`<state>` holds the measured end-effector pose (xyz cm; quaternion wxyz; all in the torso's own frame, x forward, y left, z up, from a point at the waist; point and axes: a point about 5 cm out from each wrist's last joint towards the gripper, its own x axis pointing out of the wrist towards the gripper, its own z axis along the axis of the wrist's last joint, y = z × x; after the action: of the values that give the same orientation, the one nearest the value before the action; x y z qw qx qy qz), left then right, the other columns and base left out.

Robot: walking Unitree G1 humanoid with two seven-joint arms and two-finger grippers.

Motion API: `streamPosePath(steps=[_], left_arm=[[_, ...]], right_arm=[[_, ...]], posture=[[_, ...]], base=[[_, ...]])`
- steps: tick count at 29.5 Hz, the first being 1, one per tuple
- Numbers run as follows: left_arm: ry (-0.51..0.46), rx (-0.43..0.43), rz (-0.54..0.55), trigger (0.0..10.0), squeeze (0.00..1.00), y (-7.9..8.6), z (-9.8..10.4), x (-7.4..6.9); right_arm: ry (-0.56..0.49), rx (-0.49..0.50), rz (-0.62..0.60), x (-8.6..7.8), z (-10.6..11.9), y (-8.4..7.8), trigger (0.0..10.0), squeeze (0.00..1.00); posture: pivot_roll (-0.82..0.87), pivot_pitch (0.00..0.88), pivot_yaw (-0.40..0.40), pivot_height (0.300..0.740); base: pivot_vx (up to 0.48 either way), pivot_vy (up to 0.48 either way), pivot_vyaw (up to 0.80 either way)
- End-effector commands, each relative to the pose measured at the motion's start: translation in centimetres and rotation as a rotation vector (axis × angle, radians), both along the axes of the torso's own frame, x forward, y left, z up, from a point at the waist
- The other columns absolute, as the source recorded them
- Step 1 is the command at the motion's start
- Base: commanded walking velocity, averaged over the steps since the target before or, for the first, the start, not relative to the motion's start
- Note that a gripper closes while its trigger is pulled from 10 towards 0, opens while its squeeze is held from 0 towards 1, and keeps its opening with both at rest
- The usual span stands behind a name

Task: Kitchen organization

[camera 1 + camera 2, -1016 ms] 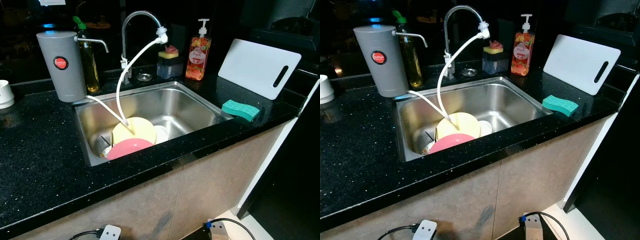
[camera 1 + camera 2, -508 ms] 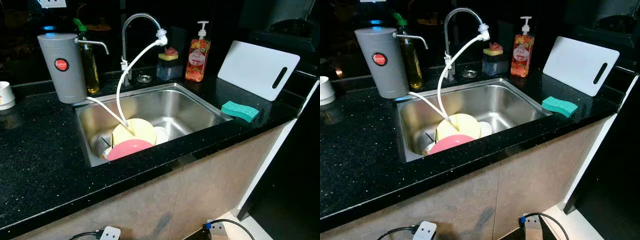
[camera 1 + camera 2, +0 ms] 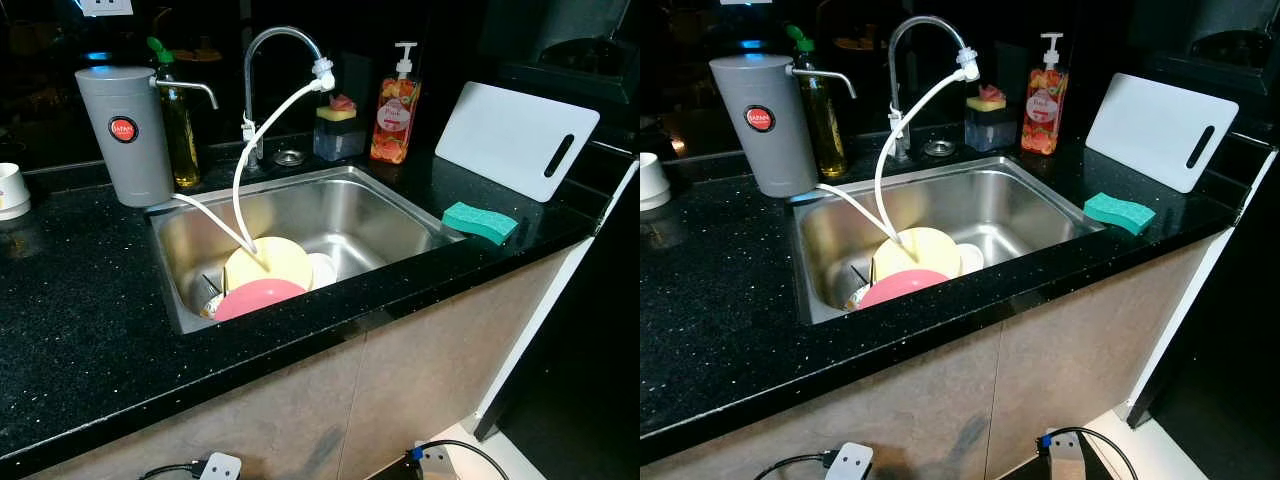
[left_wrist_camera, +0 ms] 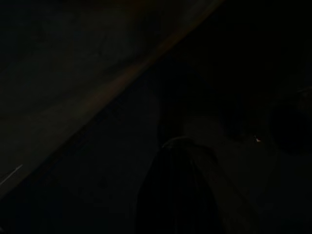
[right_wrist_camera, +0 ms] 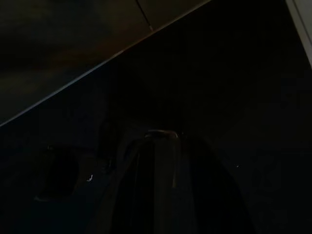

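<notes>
A steel sink (image 3: 385, 215) is set into a black speckled counter (image 3: 70, 300). In its near left corner lie a yellow plate (image 3: 270, 260), a pink plate (image 3: 255, 297), a small white dish (image 3: 322, 268) and a metal cup (image 3: 207, 292). A white hose (image 3: 240, 170) runs from the tap (image 3: 275, 40) down to the plates. A green sponge (image 3: 481, 221) lies on the counter to the right. Both wrist views are very dark; each shows a dim gripper (image 4: 178, 195) (image 5: 158, 185) hanging idle.
Behind the sink stand a grey water filter (image 3: 127, 135), an oil bottle (image 3: 180, 125), a soap dispenser (image 3: 393, 110) and a sponge holder (image 3: 338, 125). A white cutting board (image 3: 515, 135) leans at the back right. A white cup (image 3: 10, 190) sits far left. Cables and white parts of the robot's own arms show at the bottom edge.
The whole picture shifted slightly at first as the camera moved, then held still. Nothing on the counter or in the sink has moved.
</notes>
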<state>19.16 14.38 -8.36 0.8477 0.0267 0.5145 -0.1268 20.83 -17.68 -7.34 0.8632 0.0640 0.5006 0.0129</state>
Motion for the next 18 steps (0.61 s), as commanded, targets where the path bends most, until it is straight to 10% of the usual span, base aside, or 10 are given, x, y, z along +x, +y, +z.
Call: streamPosePath(steps=[1, 18], left_arm=[[0.031, -0.015, -0.003, 10.0, 0.0, -0.5, -0.2, -0.5], [0.06, -0.007, -0.01, 10.0, 0.0, -0.7, -0.5, -0.9]], right_arm=[[0.026, 0.01, -0.003, -0.5, -0.3, 0.2, 10.0, 0.0], [0.011, 0.018, 0.0, 0.3, 0.1, 0.6, 10.0, 0.0]], posture=[[-0.02, 0.028, -0.029, 0.74], [-0.02, 0.035, -0.031, 0.74]], base=[[0.0, 0.0, 0.0], [0.0, 0.0, 0.0]])
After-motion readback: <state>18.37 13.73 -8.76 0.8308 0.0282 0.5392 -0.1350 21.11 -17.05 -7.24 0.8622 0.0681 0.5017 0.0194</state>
